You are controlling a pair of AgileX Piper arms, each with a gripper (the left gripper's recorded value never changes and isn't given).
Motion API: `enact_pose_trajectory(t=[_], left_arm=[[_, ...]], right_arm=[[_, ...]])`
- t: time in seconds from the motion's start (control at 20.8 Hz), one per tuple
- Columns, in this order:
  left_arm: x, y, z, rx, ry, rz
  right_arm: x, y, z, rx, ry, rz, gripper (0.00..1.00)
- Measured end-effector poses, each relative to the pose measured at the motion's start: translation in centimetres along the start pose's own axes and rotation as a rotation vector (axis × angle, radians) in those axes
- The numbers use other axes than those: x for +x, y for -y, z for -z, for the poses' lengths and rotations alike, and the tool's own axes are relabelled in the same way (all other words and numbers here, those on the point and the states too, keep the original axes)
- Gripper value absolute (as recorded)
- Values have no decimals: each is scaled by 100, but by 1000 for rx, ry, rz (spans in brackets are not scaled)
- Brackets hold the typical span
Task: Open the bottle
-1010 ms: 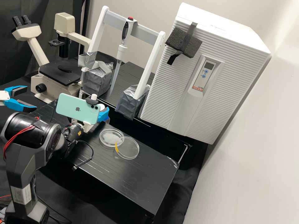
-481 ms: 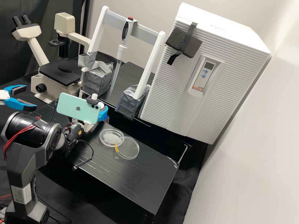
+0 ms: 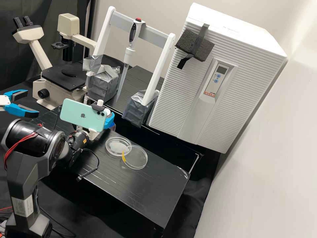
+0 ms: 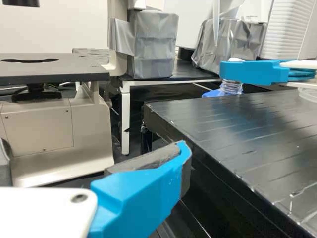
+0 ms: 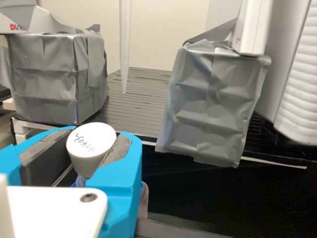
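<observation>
Bottle (image 4: pixel 229 89): small, clear thin plastic, judged light and easy to crush, so the body wants a gentle hold. White cap (image 5: pixel 91 140) was smooth and tapered, probably slippery, and best taken around its sides. Long axis stood upright, cap up. It sat near the far left corner of the front worktop (image 3: pixel 142 188), base hidden. Right claw (image 5: pixel 90 148) was clamped on the cap. Left claw (image 3: pixel 32 104) hung off the worktop's left side, fingers spread, empty.
</observation>
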Motion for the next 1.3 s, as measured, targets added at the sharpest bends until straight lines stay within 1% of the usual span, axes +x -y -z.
enact_pose_trajectory(t=[0.14,0.24,0.43,0.53,0.58,0.72,0.77,0.82,0.87,0.96,1.01,1.06,1.11,1.2,1.3], left_arm=[[0,0,0,0,0,0],[13,-10,6,1,0,-4],[31,-25,11,4,1,-9],[31,-25,11,4,1,-9],[31,-25,11,4,1,-9],[31,-25,12,4,1,-9],[31,-25,12,4,1,-9],[31,-26,13,6,-1,-10],[31,-26,13,12,-1,-10],[32,-25,9,14,1,-10],[32,-25,9,19,1,-10],[34,-24,6,18,1,-10],[38,-15,5,16,3,-6],[42,0,12,13,1,1],[43,3,13,12,0,2]], right_arm=[[-36,-78,11,3,-5,-27,0],[-68,-128,41,5,-17,-43,0],[-138,-169,82,-2,-41,-51,0],[-191,-165,83,-7,-49,-44,0],[-228,-162,83,-4,-52,-42,0],[-356,-145,93,-9,-66,-30,0],[-414,-150,109,-15,-82,-27,0],[-466,-148,111,-14,-92,-22,0],[-520,-154,116,-4,-102,-22,0],[-614,-145,138,17,-122,-16,0],[-650,-128,146,17,-130,-8,0],[-674,-104,147,16,-134,3,0],[-715,-72,146,9,-144,20,0],[-766,-20,114,-1,-141,49,0],[-811,24,68,-5,-122,76,0]])
